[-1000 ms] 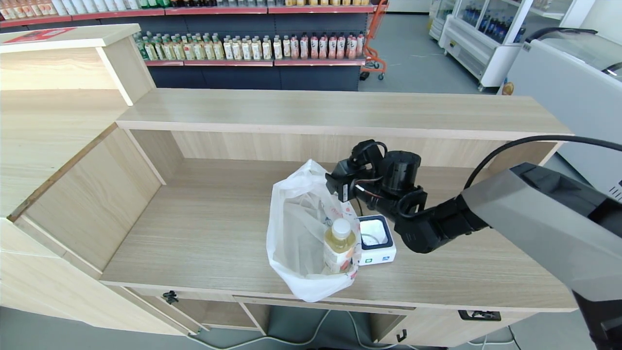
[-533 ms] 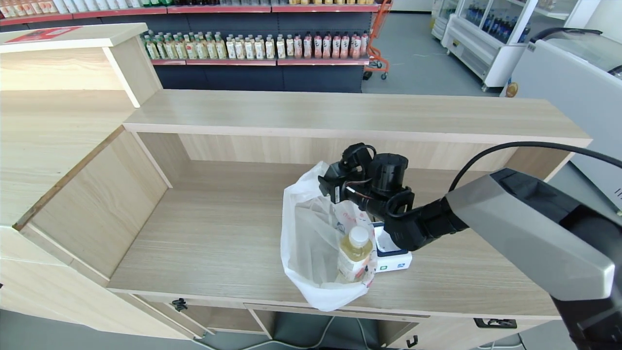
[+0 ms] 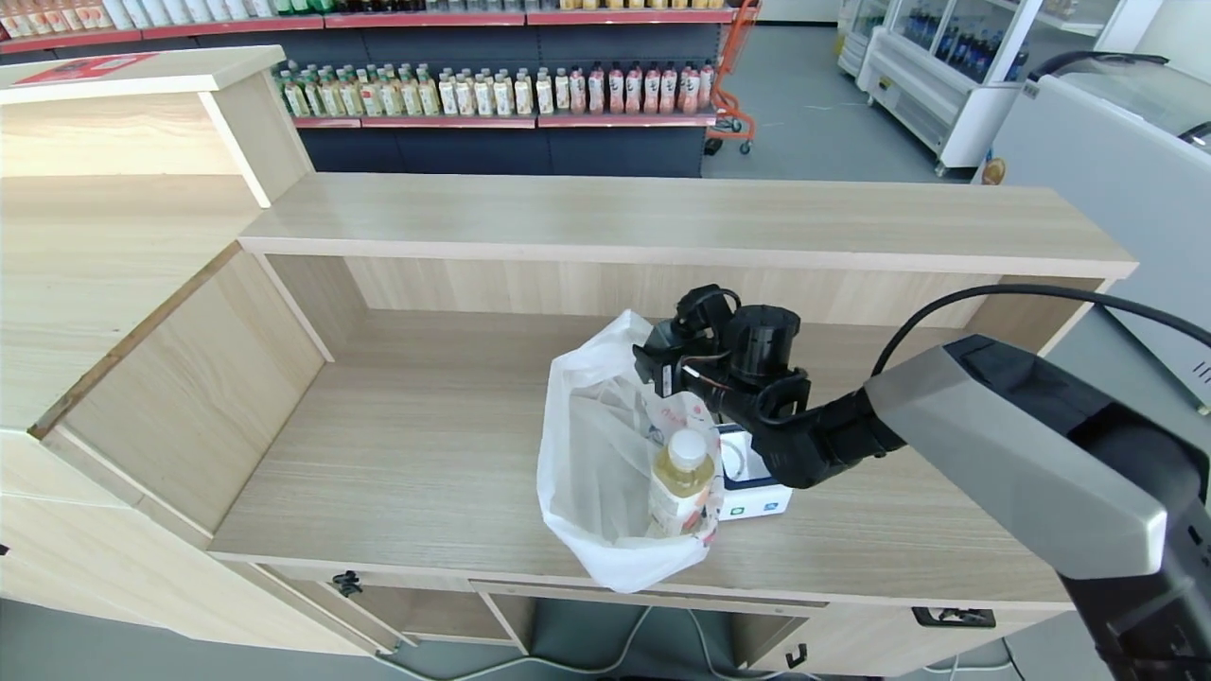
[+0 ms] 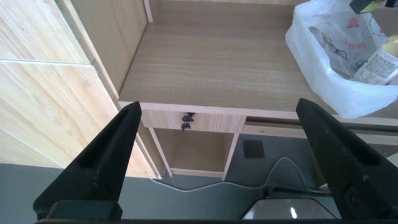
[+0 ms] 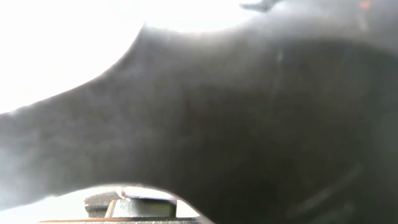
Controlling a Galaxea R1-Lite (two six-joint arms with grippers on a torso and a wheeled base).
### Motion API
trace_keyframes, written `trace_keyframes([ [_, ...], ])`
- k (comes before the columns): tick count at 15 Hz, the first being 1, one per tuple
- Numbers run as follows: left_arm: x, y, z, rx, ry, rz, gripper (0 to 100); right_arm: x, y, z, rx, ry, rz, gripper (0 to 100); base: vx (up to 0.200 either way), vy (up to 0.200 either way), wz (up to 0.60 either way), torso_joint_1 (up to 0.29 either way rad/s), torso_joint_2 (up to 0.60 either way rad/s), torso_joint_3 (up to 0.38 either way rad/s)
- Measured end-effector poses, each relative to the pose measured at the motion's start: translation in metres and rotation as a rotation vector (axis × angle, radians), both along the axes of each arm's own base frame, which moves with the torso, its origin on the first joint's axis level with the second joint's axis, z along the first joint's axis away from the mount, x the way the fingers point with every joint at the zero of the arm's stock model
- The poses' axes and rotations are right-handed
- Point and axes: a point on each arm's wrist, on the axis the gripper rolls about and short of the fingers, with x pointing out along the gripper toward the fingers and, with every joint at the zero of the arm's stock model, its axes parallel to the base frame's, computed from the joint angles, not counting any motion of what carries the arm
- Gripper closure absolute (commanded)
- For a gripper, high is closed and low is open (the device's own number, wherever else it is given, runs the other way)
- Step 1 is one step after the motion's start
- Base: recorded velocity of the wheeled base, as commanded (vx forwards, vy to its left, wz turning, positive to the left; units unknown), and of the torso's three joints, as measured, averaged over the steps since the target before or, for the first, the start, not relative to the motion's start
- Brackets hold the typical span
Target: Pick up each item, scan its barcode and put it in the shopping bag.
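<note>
A white plastic shopping bag stands open near the counter's front edge. Upright inside it is a bottle of yellow drink with a white cap. The left wrist view also takes in the bag and the bottle's label. A small white barcode scanner sits just right of the bag, partly under my right arm. My right gripper hangs at the bag's far rim, above the bottle; the bag hides its tip. My left gripper is open and holds nothing, raised in front of the counter's edge.
The wooden counter has a raised ledge along the back and a side wall on the left. Bare counter lies left of the bag. A cabinet latch sits under the front edge.
The whole head picture has shifted, so the camera moved. My right arm stays at the bag's mouth and the bottle stays in the bag.
</note>
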Motion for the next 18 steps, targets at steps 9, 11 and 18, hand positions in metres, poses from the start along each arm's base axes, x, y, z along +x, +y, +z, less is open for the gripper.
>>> trace_keyframes([
  [9,0.0,0.0,0.0,-0.003,0.001,0.0,0,0.011,-0.004,-0.037,-0.08,0.025,-0.017,100,0.0,0.0,0.0,0.0,0.0,0.0],
  [11,0.0,0.0,0.0,-0.003,0.001,0.0,0,0.012,-0.003,-0.044,-0.086,0.034,-0.011,100,0.0,0.0,0.0,0.0,0.0,0.0],
  [18,0.0,0.0,0.0,-0.004,0.001,0.0,0,0.018,-0.009,-0.056,-0.112,0.041,-0.028,100,0.0,0.0,0.0,0.0,0.0,0.0],
])
